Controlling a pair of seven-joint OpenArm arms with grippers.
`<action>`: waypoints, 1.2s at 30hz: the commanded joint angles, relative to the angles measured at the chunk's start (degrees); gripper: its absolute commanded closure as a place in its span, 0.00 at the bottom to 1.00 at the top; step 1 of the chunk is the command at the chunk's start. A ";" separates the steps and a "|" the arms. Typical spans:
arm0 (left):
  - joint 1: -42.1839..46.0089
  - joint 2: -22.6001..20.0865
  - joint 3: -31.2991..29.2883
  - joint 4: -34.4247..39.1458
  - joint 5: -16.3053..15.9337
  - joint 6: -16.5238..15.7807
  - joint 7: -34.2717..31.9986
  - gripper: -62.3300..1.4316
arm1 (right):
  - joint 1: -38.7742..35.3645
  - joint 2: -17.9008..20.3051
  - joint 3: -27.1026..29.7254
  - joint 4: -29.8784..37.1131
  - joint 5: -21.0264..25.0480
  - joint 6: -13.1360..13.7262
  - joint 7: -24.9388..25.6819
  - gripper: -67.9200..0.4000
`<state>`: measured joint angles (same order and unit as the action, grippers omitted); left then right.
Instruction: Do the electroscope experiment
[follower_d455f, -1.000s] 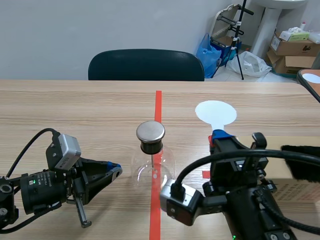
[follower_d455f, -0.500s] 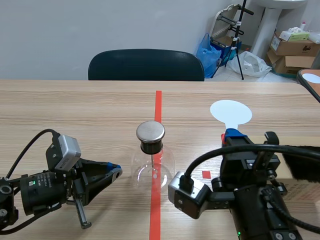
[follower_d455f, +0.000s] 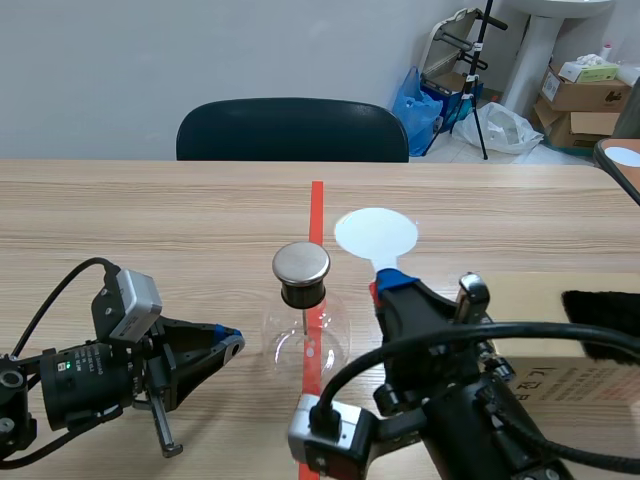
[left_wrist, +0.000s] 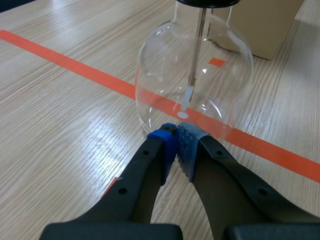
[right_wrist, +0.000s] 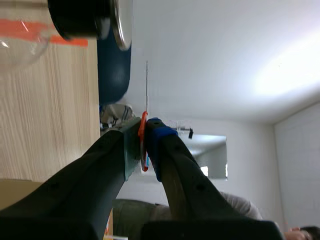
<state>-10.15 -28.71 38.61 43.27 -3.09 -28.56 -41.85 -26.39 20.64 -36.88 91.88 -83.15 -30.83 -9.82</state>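
Standing on the red tape line (follower_d455f: 317, 205), the glass electroscope (follower_d455f: 305, 325) carries a metal cap (follower_d455f: 301, 263). The right gripper (follower_d455f: 392, 287) clamps a white disc (follower_d455f: 375, 234) by its handle, just right of the cap. The left gripper (follower_d455f: 228, 342), fingers together on nothing, lies at the electroscope's left base. Print on the cardboard box (follower_d455f: 585, 375) is unreadable.

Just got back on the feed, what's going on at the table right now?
The right gripper is shut on the handle of a white round paddle and holds its disc up close beside the metal cap of the glass electroscope, which stands on the red tape line. Disc and cap do not touch. The left gripper is shut on nothing, low over the table, its tips at the foot of the flask.
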 joint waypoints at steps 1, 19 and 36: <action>0.15 0.44 -0.07 1.25 -0.72 -0.07 -0.83 0.93 | 0.52 0.28 0.13 0.81 -0.20 -0.79 1.46 0.98; 0.15 0.42 -0.07 1.25 -0.72 -0.07 -0.81 0.93 | 0.52 0.28 0.13 0.81 -0.20 -0.76 12.81 0.98; 0.15 0.42 -0.07 1.25 -0.72 -0.07 -0.79 0.93 | 0.52 0.28 0.13 0.81 -0.20 -0.76 12.79 0.98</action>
<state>-10.15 -28.71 38.61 43.27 -3.09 -28.56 -41.85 -26.39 20.64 -36.88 91.88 -83.18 -30.83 3.16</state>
